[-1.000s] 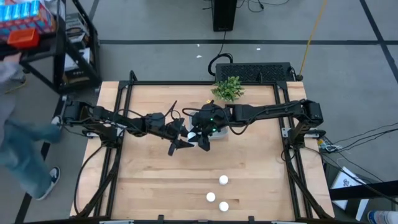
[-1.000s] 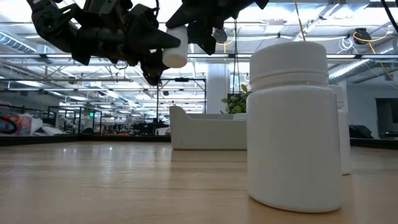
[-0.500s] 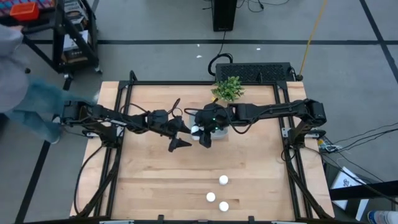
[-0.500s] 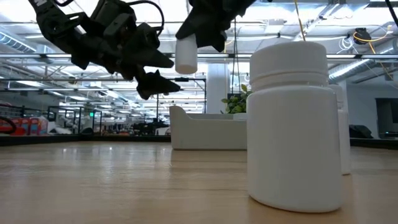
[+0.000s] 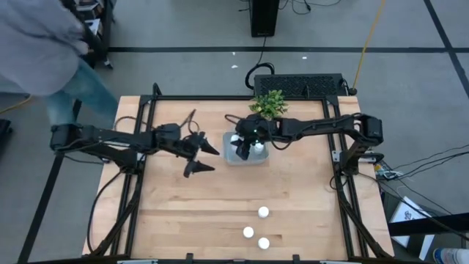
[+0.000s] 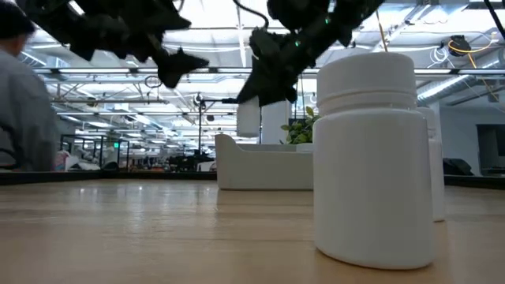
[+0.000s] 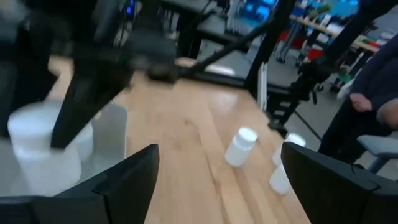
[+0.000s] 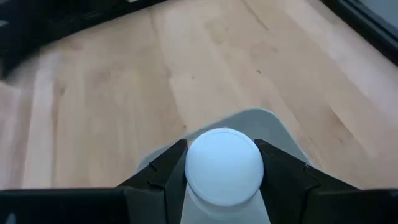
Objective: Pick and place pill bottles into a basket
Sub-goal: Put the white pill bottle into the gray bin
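Now my right gripper point(image 8: 224, 186) clamps a pill bottle point(image 8: 224, 167) above the basket point(image 5: 233, 155); released off-centre, it could clip the rim and roll across the table point(image 5: 220, 213). Since a second ago my left gripper point(image 5: 203, 157) let go, spread apart and withdrew; three bottles point(image 5: 256, 232) wait.
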Controlling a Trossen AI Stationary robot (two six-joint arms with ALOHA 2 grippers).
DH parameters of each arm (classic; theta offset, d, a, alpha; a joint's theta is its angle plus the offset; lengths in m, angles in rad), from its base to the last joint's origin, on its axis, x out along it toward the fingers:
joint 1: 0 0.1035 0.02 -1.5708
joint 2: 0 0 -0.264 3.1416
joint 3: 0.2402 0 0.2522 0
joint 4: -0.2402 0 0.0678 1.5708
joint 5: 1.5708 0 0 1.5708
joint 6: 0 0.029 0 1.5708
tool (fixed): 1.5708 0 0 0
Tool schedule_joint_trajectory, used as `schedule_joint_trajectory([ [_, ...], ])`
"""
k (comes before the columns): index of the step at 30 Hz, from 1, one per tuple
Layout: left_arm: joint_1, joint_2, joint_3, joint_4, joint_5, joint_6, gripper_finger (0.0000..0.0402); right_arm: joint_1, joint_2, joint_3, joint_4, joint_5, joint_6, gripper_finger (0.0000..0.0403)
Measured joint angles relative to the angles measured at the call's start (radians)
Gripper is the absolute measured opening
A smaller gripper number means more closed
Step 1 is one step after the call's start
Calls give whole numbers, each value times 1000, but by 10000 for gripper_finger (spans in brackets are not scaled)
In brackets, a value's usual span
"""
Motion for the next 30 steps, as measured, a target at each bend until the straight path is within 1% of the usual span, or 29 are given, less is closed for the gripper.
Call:
schedule_joint_trajectory([
  [6,0,-136,-12,-36,-5,7,345,-55,1,-122,171,-45,37,151],
  [10,0,-178,-12,-45,-6,15,346,-72,0,-161,204,-55,46,151],
  [16,0,-186,-12,-41,-6,15,347,-70,4,-169,211,-55,41,151],
  [24,0,-187,-12,-37,-6,10,347,-76,61,-170,203,-52,39,151],
  [30,0,-187,-12,-39,-6,10,347,-80,79,-170,209,-25,22,152],
])
